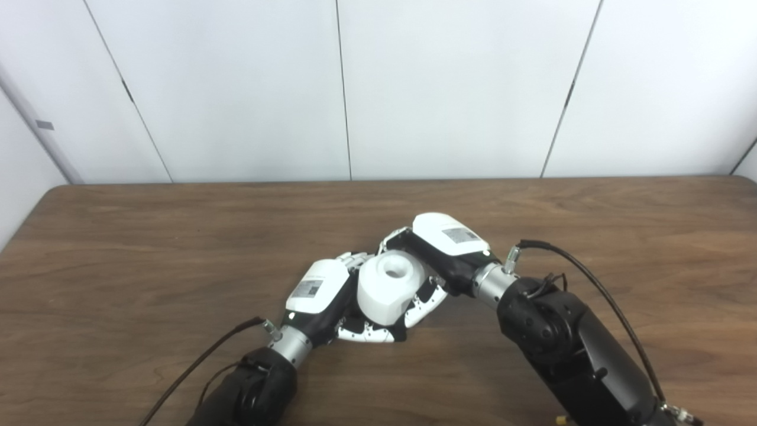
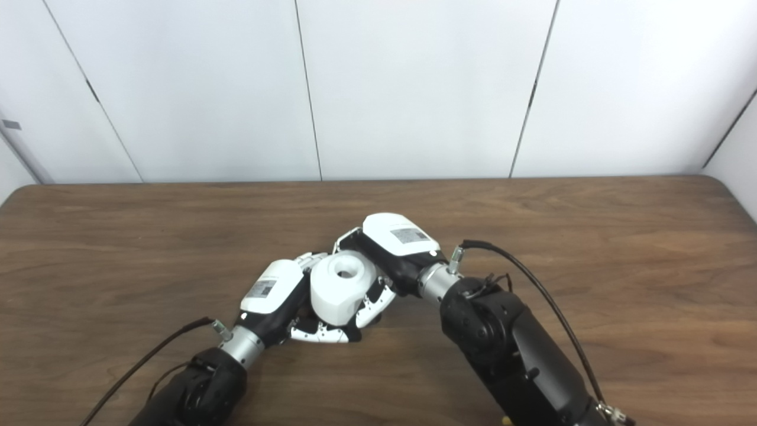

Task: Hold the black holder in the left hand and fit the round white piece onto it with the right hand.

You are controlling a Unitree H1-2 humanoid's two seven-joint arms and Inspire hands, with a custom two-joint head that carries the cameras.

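The two arms meet in the middle of the surface (image 1: pixel 118 248), and the round white piece (image 1: pixel 389 287) sits right between them. It is a fat white drum with a round hole in its top, and the hole faces up.

The right robot hand (image 1: pixel 440 251) is curled around the far and right side of the round white piece, with white fingers (image 1: pixel 427 302) pressed on its lower right side. It looks like this robot hand has hold of the piece. The left robot hand (image 1: pixel 319 293) is closed in close on the left side, and its fingers reach under the white piece. The black holder cannot be seen clearly (it is most likely hidden under the white piece, inside the left robot hand), so I cannot tell if the left robot hand is really gripping it.

To do this step well, I think the left robot hand should keep very still while the right one pushes straight down. The piece should stay level, not tipped. If it tips, it may jam or slip out.

The surface is dark brown wood with rounded corners. Behind it is a wall (image 1: pixel 449 89) of plain white panels with thin dark lines between them. A black cable (image 2: pixel 532 284) loops off the right arm.
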